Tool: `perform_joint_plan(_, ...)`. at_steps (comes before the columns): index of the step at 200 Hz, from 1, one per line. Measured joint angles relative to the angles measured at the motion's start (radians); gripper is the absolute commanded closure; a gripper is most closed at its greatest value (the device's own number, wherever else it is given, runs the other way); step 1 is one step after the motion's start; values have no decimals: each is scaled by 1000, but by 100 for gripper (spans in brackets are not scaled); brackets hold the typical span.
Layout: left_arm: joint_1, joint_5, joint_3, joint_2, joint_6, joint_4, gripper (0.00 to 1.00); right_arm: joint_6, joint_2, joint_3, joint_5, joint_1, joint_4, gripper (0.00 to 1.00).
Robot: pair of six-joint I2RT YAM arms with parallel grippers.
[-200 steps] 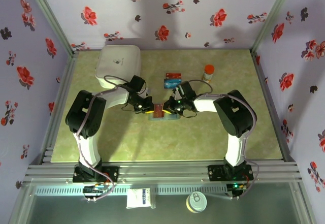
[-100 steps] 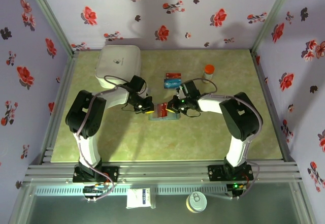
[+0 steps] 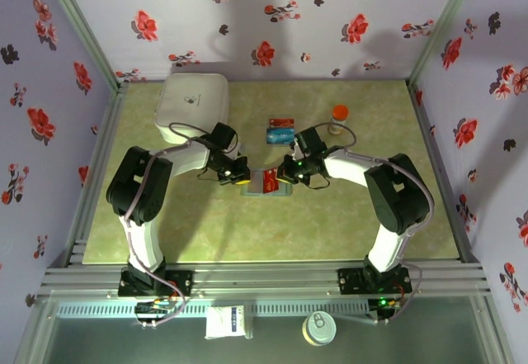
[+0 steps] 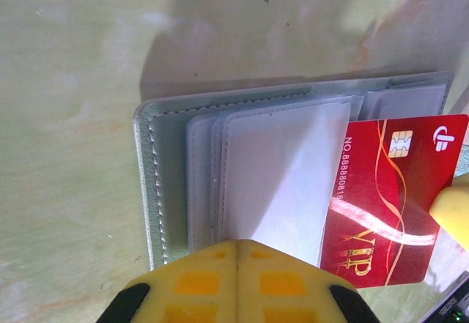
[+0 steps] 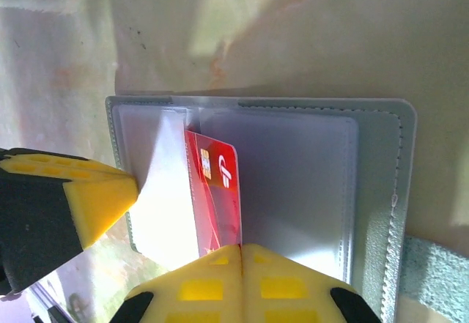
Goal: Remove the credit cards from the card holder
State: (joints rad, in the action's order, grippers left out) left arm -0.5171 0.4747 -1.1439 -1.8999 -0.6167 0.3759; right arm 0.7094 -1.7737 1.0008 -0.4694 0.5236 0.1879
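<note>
We see an open card holder (image 4: 152, 184) lying flat on the pale green table (image 3: 206, 232), between the two grippers. In the left wrist view, the left gripper (image 4: 238, 253) has its yellow fingers pressed together. Their tips sit at the holder's near edge, over the clear sleeves; we cannot tell whether they pinch a sleeve. A red VIP card (image 4: 388, 206) with a gold chip sticks out of a sleeve on the right. It is tilted, with its left edge tucked under clear plastic, and the end of its printed number is unreadable.

In the right wrist view, the right gripper (image 5: 242, 253) is clamped on that card's near edge, with no gap between the fingers.

From above, the holder looks small and is partly covered by both grippers. That view takes in the wider table. A blue card (image 3: 279, 135) and another red card (image 3: 282, 122) lie beyond the holder. An orange-capped bottle (image 3: 337, 118) stands to their right, and a white rounded box (image 3: 191, 102) sits at the far left.
</note>
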Motion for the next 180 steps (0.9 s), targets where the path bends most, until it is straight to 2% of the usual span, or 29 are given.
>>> perform_joint_plan(122, 0, 4, 1, 0, 0, -1, 100, -2, 16, 28, 100, 46, 67, 92)
perform_joint_plan(180, 0, 6, 3, 1, 0, -5, 100, 18, 20, 41, 102, 74, 72, 85)
